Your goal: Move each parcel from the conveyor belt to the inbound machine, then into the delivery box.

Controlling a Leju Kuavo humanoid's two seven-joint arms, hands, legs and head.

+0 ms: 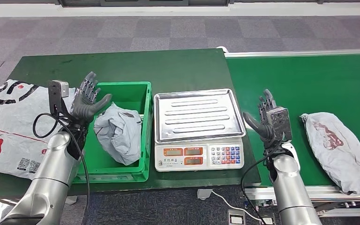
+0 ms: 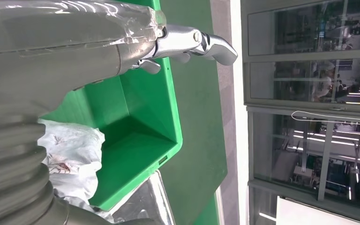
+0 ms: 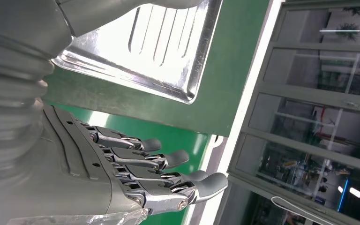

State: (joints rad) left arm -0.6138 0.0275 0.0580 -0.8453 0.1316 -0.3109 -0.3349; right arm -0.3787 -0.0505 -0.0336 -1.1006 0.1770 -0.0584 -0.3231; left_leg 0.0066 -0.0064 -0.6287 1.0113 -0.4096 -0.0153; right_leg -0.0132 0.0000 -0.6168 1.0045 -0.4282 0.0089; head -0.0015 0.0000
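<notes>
Parcel (image 1: 341,149) cut off at frame edge

You've got a dark green tabletop (image 1: 178,65) w/ a brighter green conveyor belt (image 1: 304,79). Delivery box (image 1: 143,136) is bright green. Parcel (image 1: 119,131) inside it: pale grey. Parcel on belt (image 1: 342,150): grey w/ red print. Scale (image 1: 198,124): silver tray, white base, orange displays. Both arms silver.
</notes>
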